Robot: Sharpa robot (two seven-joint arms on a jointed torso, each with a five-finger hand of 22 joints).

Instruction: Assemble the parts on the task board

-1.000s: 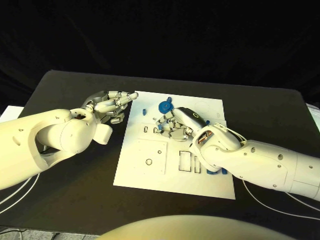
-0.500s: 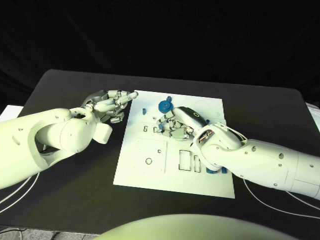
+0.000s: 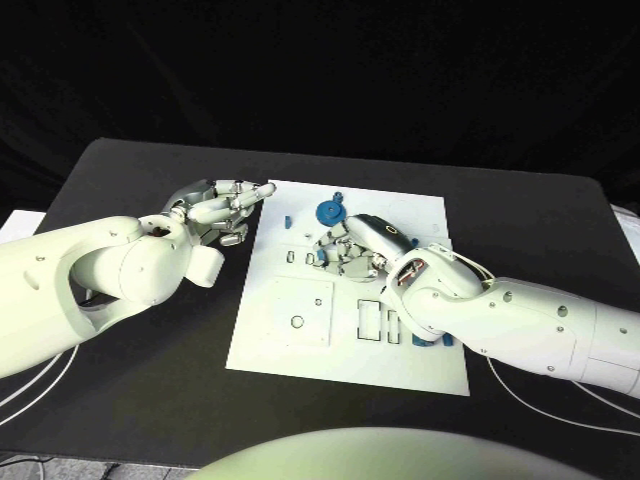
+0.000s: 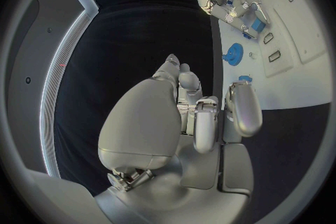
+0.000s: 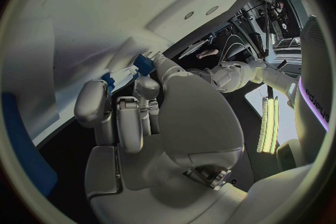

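The right hand (image 3: 352,248) is curled down on the task board (image 3: 407,212), its fingertips pinching a small blue part (image 5: 143,63) near the board's middle slots. To seat it well, keep it square over its recess and press straight down — no twisting. The left hand (image 3: 219,213) hovers near the board's left edge, fingers curled, holding nothing — good as a brace. A blue gear (image 3: 329,213) lies just beyond.
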